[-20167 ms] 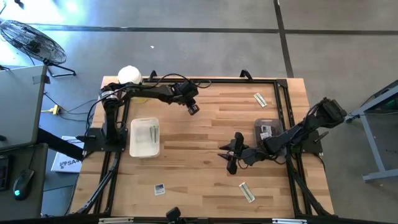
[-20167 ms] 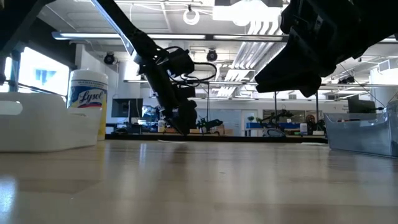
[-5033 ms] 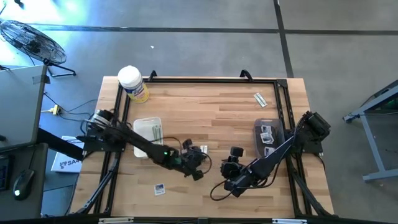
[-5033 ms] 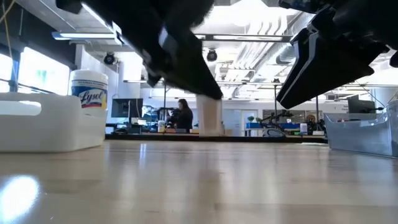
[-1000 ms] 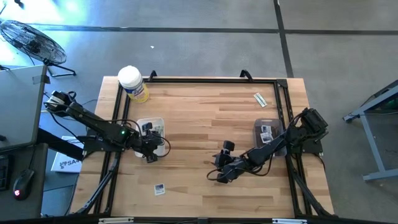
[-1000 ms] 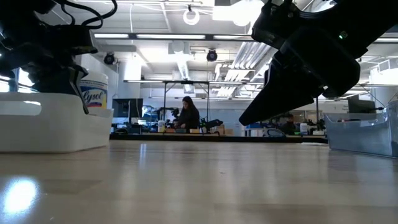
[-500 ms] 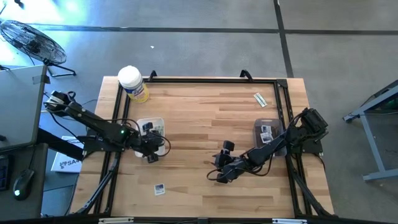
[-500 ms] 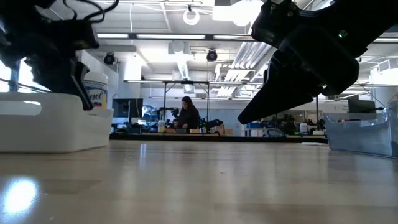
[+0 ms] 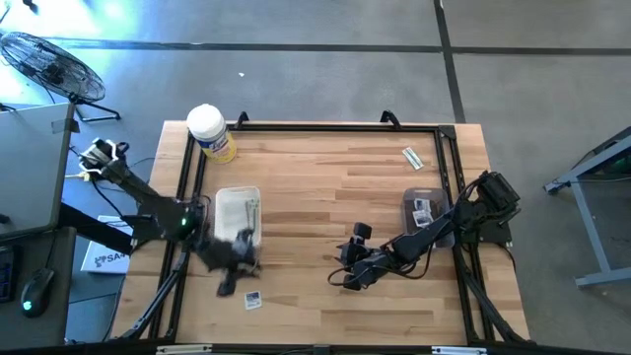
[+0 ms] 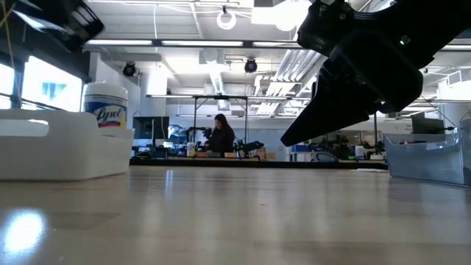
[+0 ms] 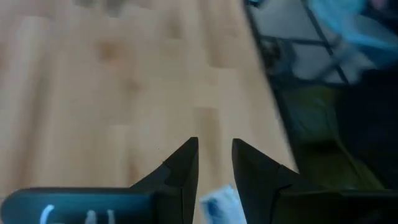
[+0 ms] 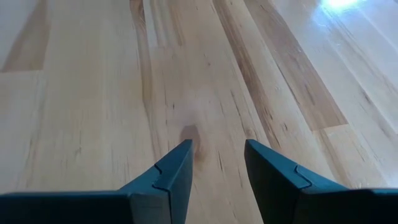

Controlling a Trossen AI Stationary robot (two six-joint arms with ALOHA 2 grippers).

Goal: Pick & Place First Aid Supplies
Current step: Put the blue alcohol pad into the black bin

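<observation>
My left gripper (image 9: pixel 230 284) hangs open and empty over the near left of the table, just left of a white square packet with blue print (image 9: pixel 253 300) that lies flat on the wood. In the left wrist view the open fingers (image 11: pixel 214 152) frame bare wood, with the packet (image 11: pixel 219 204) low between them. My right gripper (image 9: pixel 345 277) is open and empty over bare wood at mid-table; its wrist view (image 12: pixel 217 152) shows nothing between the fingers. Pale strips (image 9: pixel 246 210) lie in the white tray (image 9: pixel 219 227). Another strip (image 9: pixel 412 157) lies at the far right.
A clear bin (image 9: pixel 426 212) holding white square packets stands at the right; it also shows in the low view (image 10: pixel 434 158). The white-lidded yellow canister (image 9: pixel 210 133) stands at the far left corner. A black frame rail (image 9: pixel 315 126) runs around the table.
My left gripper has swung away from the white tray toward the table's near edge, fast and blurred, and now stands beside the white square packet. In the low view it has left the middle.
</observation>
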